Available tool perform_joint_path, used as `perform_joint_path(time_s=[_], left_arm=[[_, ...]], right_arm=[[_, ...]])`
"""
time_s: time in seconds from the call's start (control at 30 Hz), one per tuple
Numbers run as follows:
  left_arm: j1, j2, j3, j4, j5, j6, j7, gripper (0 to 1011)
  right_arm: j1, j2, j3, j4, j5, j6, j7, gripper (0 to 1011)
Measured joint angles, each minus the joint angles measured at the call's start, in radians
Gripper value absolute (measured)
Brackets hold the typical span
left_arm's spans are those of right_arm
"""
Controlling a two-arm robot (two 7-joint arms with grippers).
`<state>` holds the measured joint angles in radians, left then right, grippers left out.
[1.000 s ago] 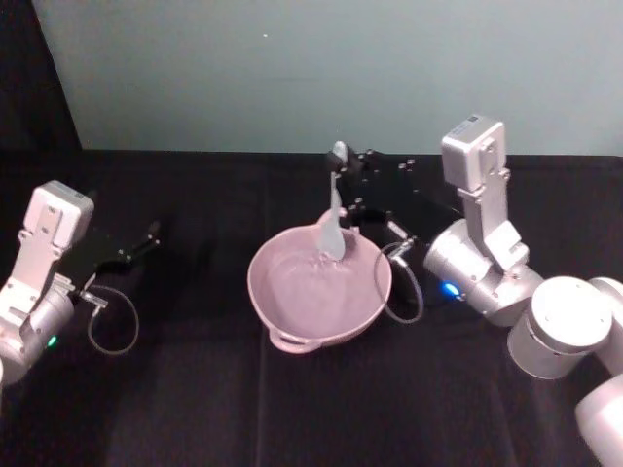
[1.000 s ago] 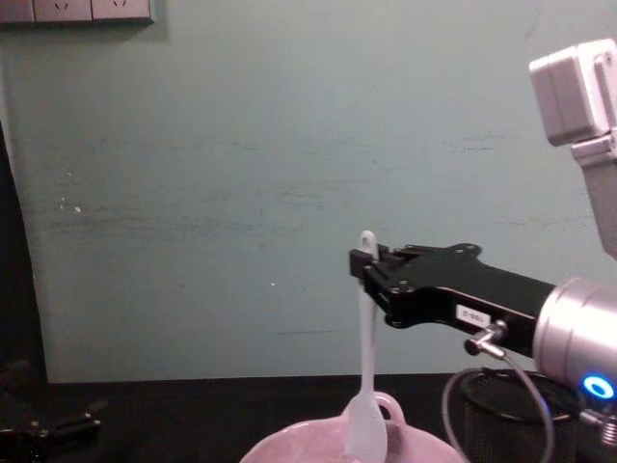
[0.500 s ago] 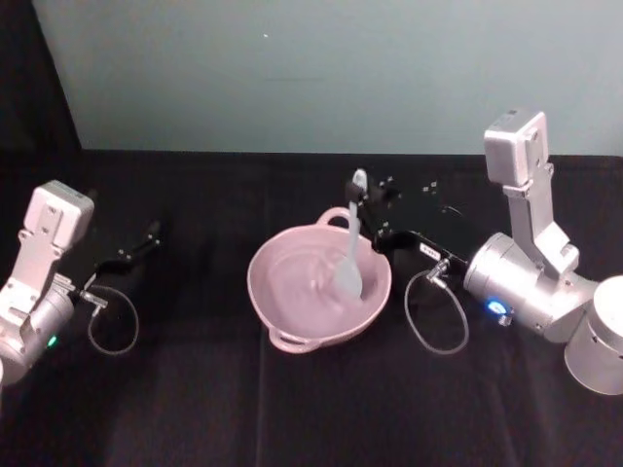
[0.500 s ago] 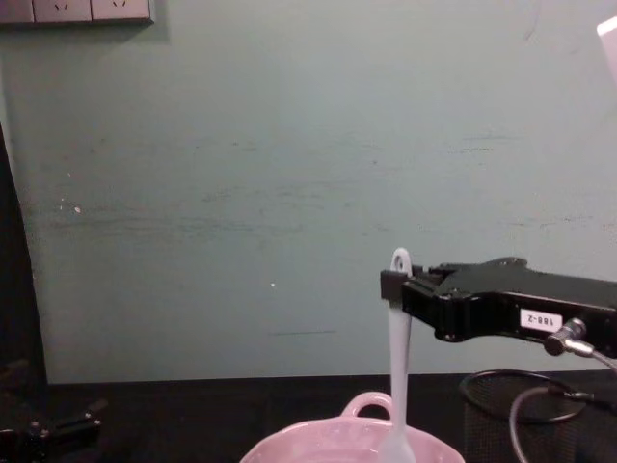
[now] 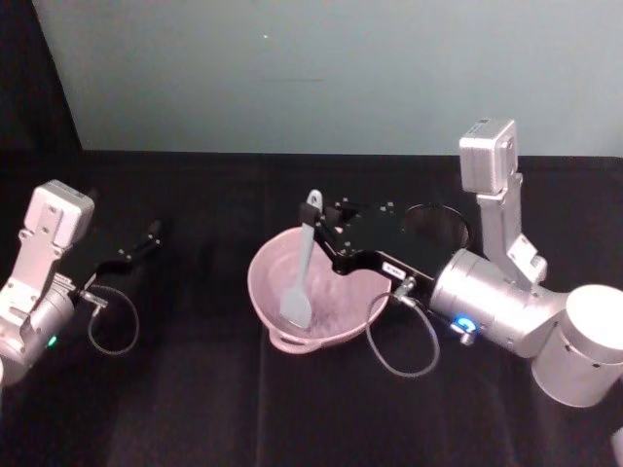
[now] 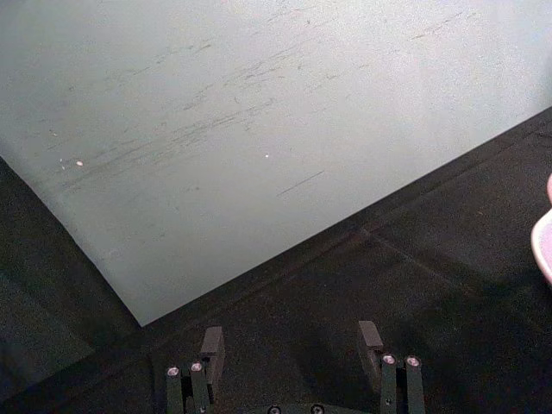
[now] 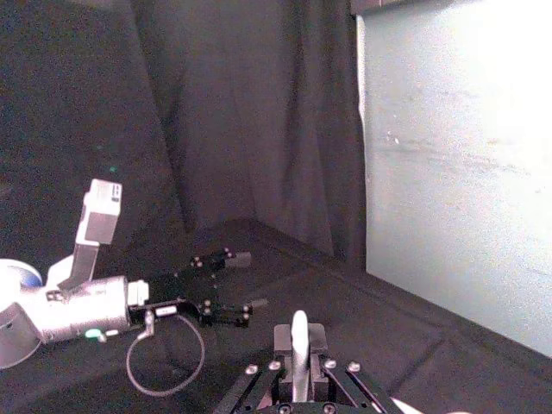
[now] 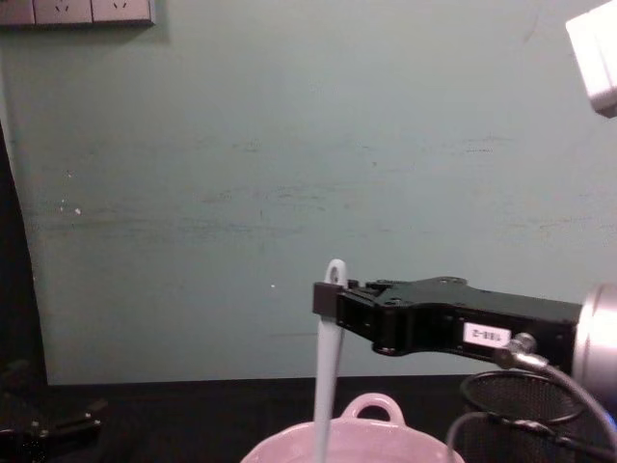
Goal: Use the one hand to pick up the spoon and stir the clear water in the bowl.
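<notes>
The pale green wall [image 8: 289, 174] is evenly lit, though washed out by glare in the right wrist view; the black tablecloth [image 5: 195, 399] is dimly lit, possibly shadowed.

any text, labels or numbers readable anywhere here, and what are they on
White label on the side of the right gripper, which is shut on the spoon: dark characters, too blurred to read.
Left gripper, parked open at the left: no text visible.
Bowl: no text visible.
</notes>
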<state>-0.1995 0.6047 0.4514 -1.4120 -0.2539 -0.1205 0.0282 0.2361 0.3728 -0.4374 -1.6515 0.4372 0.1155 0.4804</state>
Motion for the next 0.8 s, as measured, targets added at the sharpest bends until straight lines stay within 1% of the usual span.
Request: perform_joint_path(time_s=[0.07, 0.1, 0.2, 0.3, 0.4, 0.5, 0.53, 0.6, 0.63, 0.77, 0.8], left_arm=[[0.000, 0.000, 0.000, 0.000, 0.000, 0.000, 0.000, 1011], [0.000, 0.000, 0.000, 0.000, 0.000, 0.000, 0.000, 1011], [0.000, 0.000, 0.000, 0.000, 0.000, 0.000, 0.000, 1011], [0.000, 0.000, 0.000, 0.000, 0.000, 0.000, 0.000, 1011], [0.000, 0.000, 0.000, 0.000, 0.000, 0.000, 0.000, 1011], [0.000, 0.000, 0.000, 0.000, 0.000, 0.000, 0.000, 1011], [0.000, 0.000, 0.000, 0.000, 0.000, 0.000, 0.000, 1011], [0.000, 0.000, 0.000, 0.000, 0.000, 0.000, 0.000, 1011], [0.000, 0.000, 0.000, 0.000, 0.000, 0.000, 0.000, 1011], [0.000, 0.000, 0.000, 0.000, 0.000, 0.000, 0.000, 1011], [0.000, 0.000, 0.000, 0.000, 0.000, 0.000, 0.000, 1011]], right_arm=[[0.007, -0.008, -0.009, 0.013, -0.004, -0.018, -0.003, 116], [0.015, -0.016, -0.017, 0.028, -0.012, -0.038, -0.012, 116], [0.027, -0.030, -0.025, 0.055, -0.023, -0.061, -0.026, 116], [0.046, -0.054, -0.032, 0.098, -0.056, -0.104, -0.058, 116], [0.056, -0.070, -0.032, 0.128, -0.084, -0.132, -0.082, 116], [0.070, -0.091, -0.024, 0.167, -0.126, -0.162, -0.118, 116], [0.070, -0.091, -0.024, 0.167, -0.126, -0.162, -0.118, 116], [0.074, -0.097, -0.018, 0.181, -0.159, -0.188, -0.143, 116], [0.074, -0.099, -0.013, 0.186, -0.183, -0.206, -0.159, 116], [0.075, -0.095, 0.003, 0.188, -0.215, -0.219, -0.178, 116], [0.075, -0.092, 0.007, 0.185, -0.217, -0.217, -0.178, 116]])
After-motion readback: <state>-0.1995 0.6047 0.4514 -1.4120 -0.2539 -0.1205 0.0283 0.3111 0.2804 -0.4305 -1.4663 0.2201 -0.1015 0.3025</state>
